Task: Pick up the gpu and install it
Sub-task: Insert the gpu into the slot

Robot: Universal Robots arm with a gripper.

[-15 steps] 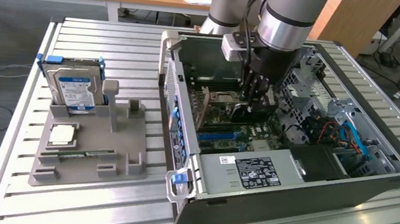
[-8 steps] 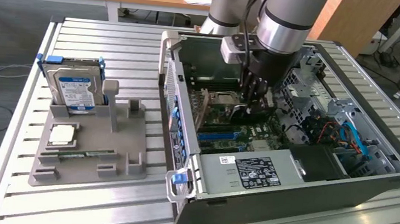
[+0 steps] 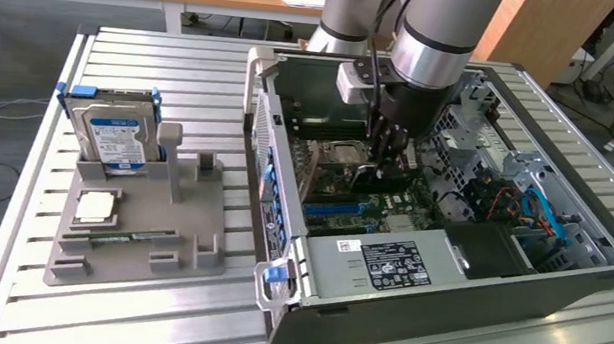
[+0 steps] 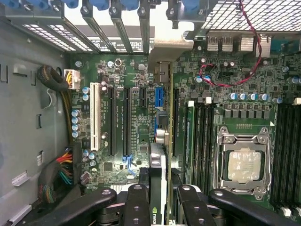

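One card, one slot, plenty of ways to botch it.

Wrist view: the black fingers [image 4: 136,202] of the gripper [image 4: 160,192] are pinched narrow on the thin dark gpu card [image 4: 158,172]. It's held edge-on just above the long black expansion slots [image 4: 126,122] of the green motherboard [image 4: 141,70]. I think that's the green-white Nvidia eye logo on the card; the board print is too tiny to read. If the card's skewed, I'd guess the edge scrapes the board, or the bracket snags the metal rear slot covers [image 4: 117,28].

Exterior view: the gripper sits low inside the open grey computer case [image 3: 440,320] on the slatted metal bench [image 3: 159,65]. Can't read the white power-supply sticker [image 3: 386,264].
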